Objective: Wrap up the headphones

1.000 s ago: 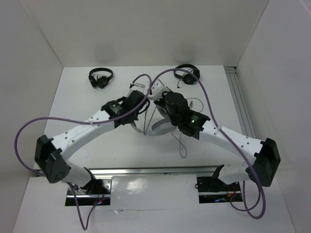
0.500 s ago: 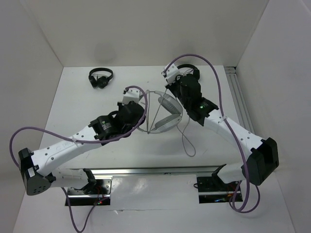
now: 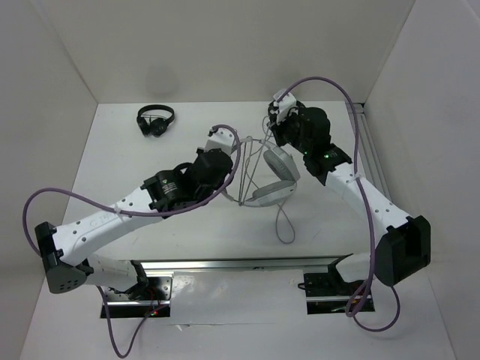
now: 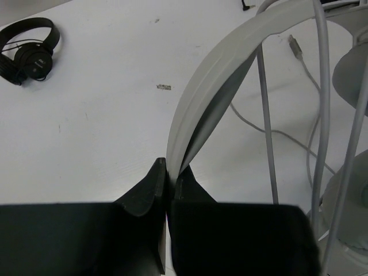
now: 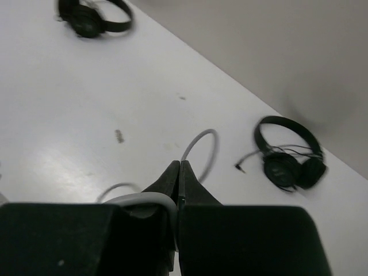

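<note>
The white and light-grey headphones [image 3: 276,180] are held up off the table at mid-table. My left gripper [image 3: 234,178] is shut on their wide headband [image 4: 230,63], which rises out of the closed jaws [image 4: 169,172]. Strands of the thin grey cable [image 4: 265,126] run taut across the headband beside an earcup [image 4: 352,75]. My right gripper [image 3: 272,138] is behind the headphones and shut on the cable [image 5: 202,144], which loops out from its closed tips [image 5: 179,168]. The cable's loose tail [image 3: 283,225] lies on the table.
A small black headphone [image 3: 155,120] lies at the back left and shows in the left wrist view [image 4: 31,49]. A second black one [image 5: 287,161] lies at the back right, hidden under my right arm from above. A metal rail [image 3: 371,161] runs along the right wall.
Both arms have swung right and back. The headphones moved right with my left gripper. My right gripper pulled the cable farther toward the back right.
</note>
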Controlling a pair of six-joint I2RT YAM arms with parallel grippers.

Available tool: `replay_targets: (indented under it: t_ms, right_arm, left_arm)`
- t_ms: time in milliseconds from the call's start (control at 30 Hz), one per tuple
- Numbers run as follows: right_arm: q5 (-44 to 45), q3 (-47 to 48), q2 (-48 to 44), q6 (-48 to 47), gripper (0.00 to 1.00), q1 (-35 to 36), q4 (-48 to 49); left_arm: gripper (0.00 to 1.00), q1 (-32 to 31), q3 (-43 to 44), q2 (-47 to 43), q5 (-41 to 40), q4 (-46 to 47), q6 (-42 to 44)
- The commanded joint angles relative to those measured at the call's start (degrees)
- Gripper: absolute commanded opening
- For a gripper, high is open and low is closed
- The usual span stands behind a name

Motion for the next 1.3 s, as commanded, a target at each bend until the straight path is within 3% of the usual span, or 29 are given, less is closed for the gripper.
replay_targets:
  t_ms: [0, 267, 367, 500, 600, 733, 833, 933, 1100, 1200, 1267]
  right_arm:
    - [-11.6, 4.8, 0.5, 8.5, 0.00, -7.6, 12.8]
    - [-34.2, 11.8, 8.5, 16.4, 0.00, -11.4, 10.8]
    - [-39.5, 14.1, 10.2, 18.6, 0.00, -11.4, 10.8]
    - [-41.9, 7.6, 9.7, 26.5, 0.00, -11.4, 22.1]
    - [-46.9, 5.4, 11.9, 32.4, 0.00, -11.4, 32.5]
    - [-52.5, 4.3, 18.6, 47.3, 0.00, -8.3, 51.0]
    - [-48.8, 3.7, 22.4, 55.9, 0.04, -3.7, 61.9]
    - [-47.3, 5.4, 28.0, 59.6, 0.10, 0.3, 70.5]
    - [-46.8, 9.1, 40.5, 73.6, 0.21, 3.8, 86.5]
    - [-46.3, 10.4, 46.5, 75.9, 0.21, 5.8, 90.7]
    - [-46.3, 9.1, 47.9, 75.3, 0.11, 5.8, 90.7]
  left_arm:
    - [0.00, -4.2, 0.4, -4.6, 19.5, -15.7, 11.7]
    - [0.00, -4.2, 4.2, -13.1, 37.3, -14.9, 17.2]
    - [0.00, -4.2, 8.2, -13.9, 30.9, -16.3, 14.9]
    - [0.00, -4.2, 17.5, -9.4, 13.0, -23.9, 8.3]
    - [0.00, -4.2, 26.3, -4.6, 8.0, -28.8, 5.4]
    - [0.00, -4.2, 35.1, -2.3, 11.8, -28.7, 4.2]
    - [0.00, -4.2, 44.0, 0.2, 13.4, -30.4, 1.7]
    - [0.00, -4.2, 44.1, 0.4, 11.5, -29.5, -1.5]
    - [0.00, -4.2, 45.1, 1.4, 6.9, -27.9, -5.1]
    - [0.00, -2.3, 48.4, 3.6, 4.4, -29.4, -7.1]
    - [0.00, 0.5, 49.1, 3.6, 5.6, -28.8, -7.6]
